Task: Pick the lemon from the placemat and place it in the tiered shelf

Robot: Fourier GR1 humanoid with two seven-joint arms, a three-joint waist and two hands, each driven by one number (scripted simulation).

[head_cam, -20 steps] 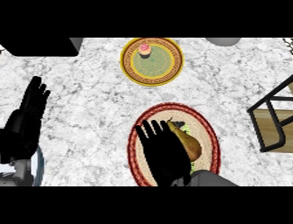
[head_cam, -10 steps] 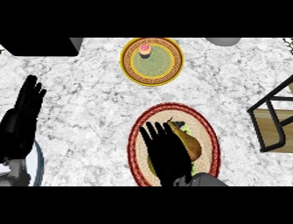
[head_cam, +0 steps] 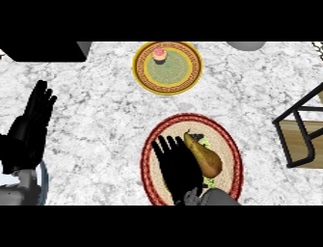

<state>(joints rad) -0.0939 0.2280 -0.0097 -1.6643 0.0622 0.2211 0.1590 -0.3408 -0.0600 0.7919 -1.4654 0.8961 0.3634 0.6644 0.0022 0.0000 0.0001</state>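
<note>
An oval woven placemat point(head_cam: 229, 159) with a red rim lies at the lower middle of the counter. On it rests a brown, pear-shaped fruit point(head_cam: 205, 158), with a bit of yellow-green point(head_cam: 205, 142) showing beside it. My right hand point(head_cam: 174, 166) is open over the placemat with its fingers straight, right beside the fruit on its left and not curled round it. The tiered shelf point(head_cam: 302, 137), a black frame with wooden boards, stands at the right edge. My left hand point(head_cam: 25, 130) rests open at the left, fingers up.
A yellow plate point(head_cam: 185, 72) with a small pink and red item point(head_cam: 159, 53) sits at the back middle. A dark block point(head_cam: 43, 50) lies at the back left. A grey object point(head_cam: 246, 46) is at the back right.
The right hand has stayed over the placemat while its forearm drifted slightly left. The left hand has hardly moved.
</note>
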